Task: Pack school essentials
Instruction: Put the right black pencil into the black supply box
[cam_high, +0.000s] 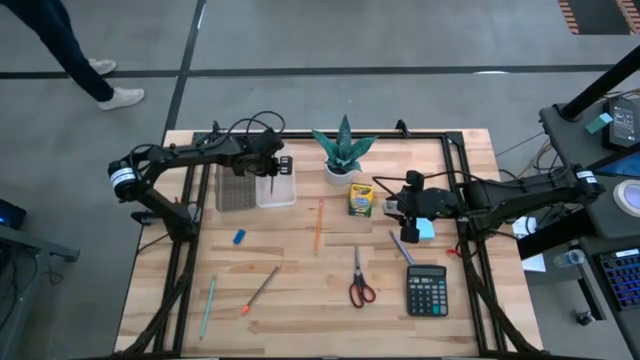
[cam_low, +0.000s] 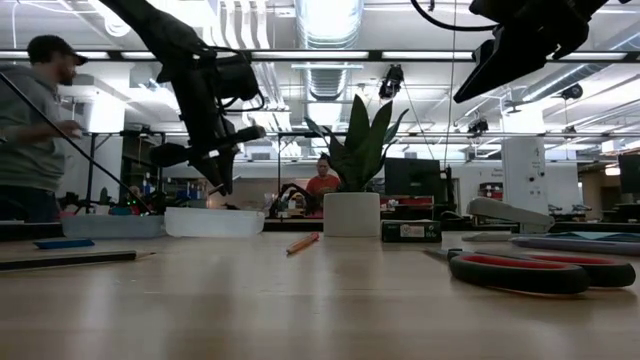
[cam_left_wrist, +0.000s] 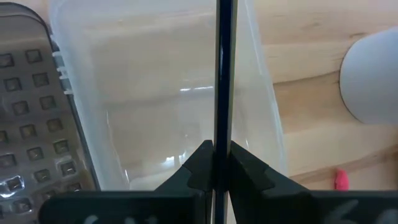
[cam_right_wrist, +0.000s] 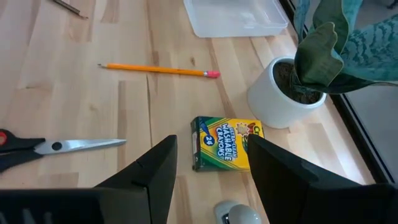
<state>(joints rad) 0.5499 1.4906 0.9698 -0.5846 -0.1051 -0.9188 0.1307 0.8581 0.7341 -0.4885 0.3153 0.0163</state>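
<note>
Above the clear plastic tray (cam_high: 277, 187) at the far side of the wooden counter (cam_high: 300, 320), the left claw (cam_high: 271, 170) is pinched tight on a thin dark pencil (cam_left_wrist: 224, 81). The pencil hangs point down, straight up and down, right over the open tray, so its long line runs from the claw down toward the tray floor. I think the next move is just to let go, and the pencil should drop in and tip over flat. A grey mesh tray (cam_high: 233, 189) sits touching the clear one, on the side nearer the left arm. The right claw (cam_high: 409, 205) hangs above the counter with its fingers partly open and nothing in them. Just ahead of it lies the yellow-green crayon box (cam_right_wrist: 226, 144), flat, right beside the white pot (cam_right_wrist: 283, 99) of the green spiky plant (cam_high: 343, 145). The box's long side runs across the gap between the fingers, so the right arm is much the nearer one for it. A light-blue sticky-note pad (cam_high: 426, 230) lies just under that arm. The orange pencil (cam_high: 318, 226), red-handled scissors (cam_high: 359, 281) and a black calculator (cam_high: 427, 290) lie in the open, well apart.
</note>
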